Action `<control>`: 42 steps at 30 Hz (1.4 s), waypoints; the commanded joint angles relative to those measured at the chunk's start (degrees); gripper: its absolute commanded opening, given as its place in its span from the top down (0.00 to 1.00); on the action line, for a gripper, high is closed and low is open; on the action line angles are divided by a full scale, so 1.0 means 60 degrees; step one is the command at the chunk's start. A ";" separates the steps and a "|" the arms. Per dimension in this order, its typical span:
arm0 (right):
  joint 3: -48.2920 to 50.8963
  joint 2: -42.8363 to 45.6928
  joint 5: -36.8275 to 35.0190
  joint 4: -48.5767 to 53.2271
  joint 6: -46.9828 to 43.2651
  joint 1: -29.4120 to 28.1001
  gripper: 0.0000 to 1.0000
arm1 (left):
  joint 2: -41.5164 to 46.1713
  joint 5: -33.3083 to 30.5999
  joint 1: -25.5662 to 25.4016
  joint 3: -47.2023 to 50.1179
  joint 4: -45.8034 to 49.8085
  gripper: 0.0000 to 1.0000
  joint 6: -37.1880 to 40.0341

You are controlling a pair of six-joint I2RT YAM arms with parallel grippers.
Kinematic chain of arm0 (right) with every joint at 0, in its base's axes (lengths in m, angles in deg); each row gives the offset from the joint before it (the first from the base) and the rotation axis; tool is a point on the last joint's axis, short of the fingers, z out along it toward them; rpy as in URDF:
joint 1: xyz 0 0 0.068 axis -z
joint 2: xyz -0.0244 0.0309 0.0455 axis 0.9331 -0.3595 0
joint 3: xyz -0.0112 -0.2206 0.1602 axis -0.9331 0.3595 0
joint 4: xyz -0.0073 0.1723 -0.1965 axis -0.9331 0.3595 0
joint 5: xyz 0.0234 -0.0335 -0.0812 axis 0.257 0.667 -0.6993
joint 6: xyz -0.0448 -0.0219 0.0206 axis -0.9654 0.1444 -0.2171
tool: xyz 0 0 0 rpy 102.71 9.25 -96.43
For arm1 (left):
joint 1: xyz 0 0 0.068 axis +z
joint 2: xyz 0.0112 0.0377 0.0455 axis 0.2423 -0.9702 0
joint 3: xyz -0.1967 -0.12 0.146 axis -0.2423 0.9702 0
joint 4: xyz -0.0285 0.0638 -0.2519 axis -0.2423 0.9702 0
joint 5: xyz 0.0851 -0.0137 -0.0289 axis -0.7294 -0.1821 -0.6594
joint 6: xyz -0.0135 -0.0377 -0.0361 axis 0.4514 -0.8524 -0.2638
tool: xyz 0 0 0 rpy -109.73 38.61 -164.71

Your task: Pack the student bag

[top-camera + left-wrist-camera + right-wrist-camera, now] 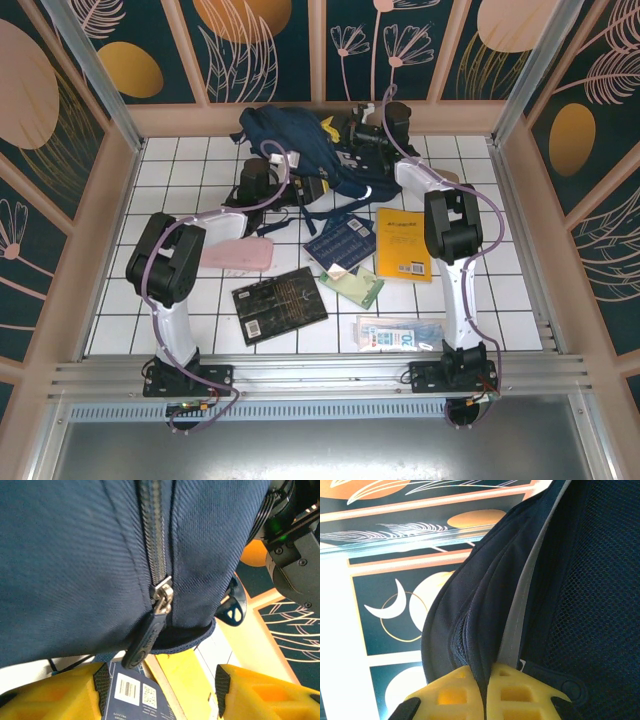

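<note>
Your navy-blue fabric backpack (285, 135) lies crumpled at the far middle of the white tiled table (200, 330). Your right gripper (485, 692) is clamped on a fold of its dark fabric beside a grey-white stripe, with the cloth pinched between the yellow fingers. Your left gripper (160, 695) has its fingers spread apart and holds nothing. It sits just below the backpack's closed zip, whose metal slider (161, 592) and dark pull tab (142, 642) hang down toward the gap between the fingers.

Nearer to you than the backpack, loose items lie flat on the tiles:
- a pink flat pouch (237, 255) on the left
- a black book (280, 305) near the middle
- a navy booklet (340, 238) just beyond the black book
- a yellow book (402, 243) to the right of the booklet
- a pale green packet (352, 285) between the booklet and the near edge
- a clear plastic packet (398, 332) at the near right
</note>
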 commanded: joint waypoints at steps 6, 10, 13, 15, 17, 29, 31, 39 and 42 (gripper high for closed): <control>0.0162 0.0608 -0.0300 -0.0542 0.0804 0.0161 1.00 | -0.0120 -0.0479 -0.0093 -0.0275 -0.0004 0.48 0.0097; 0.0268 0.0679 -0.0249 -0.0534 0.0720 0.0156 1.00 | 0.0004 -0.0874 -0.0078 -0.0206 0.0111 0.50 0.0222; 0.0346 0.0733 -0.0240 -0.0528 0.0653 0.0151 1.00 | 0.0029 -0.1016 -0.0082 -0.0195 0.0155 0.51 0.0243; 0.0382 0.0746 -0.0236 -0.0527 0.0616 0.0150 1.00 | 0.0058 -0.1087 -0.0078 -0.0158 0.0092 0.53 0.0232; 0.0412 0.0758 -0.0234 -0.0514 0.0602 0.0158 1.00 | 0.0095 -0.1109 -0.0078 -0.0129 0.0068 0.57 0.0222; 0.0584 0.0792 -0.0161 0.0040 -0.0044 0.0149 1.00 | 0.0582 -0.1227 -0.0075 0.0250 0.0241 0.87 0.0611; 0.0602 0.0817 -0.0134 0.0370 -0.0407 0.0145 1.00 | 0.0745 -0.1278 -0.0068 0.0339 0.0447 0.92 0.0808; 0.0408 0.1015 -0.0148 0.2478 -0.2702 0.0176 1.00 | 0.1535 -0.1582 -0.0034 0.0574 0.1643 1.00 0.1839; 0.0273 0.1048 -0.0190 0.3357 -0.3625 0.0172 1.00 | 0.1706 -0.1576 0.0057 0.0679 0.1847 1.00 0.1981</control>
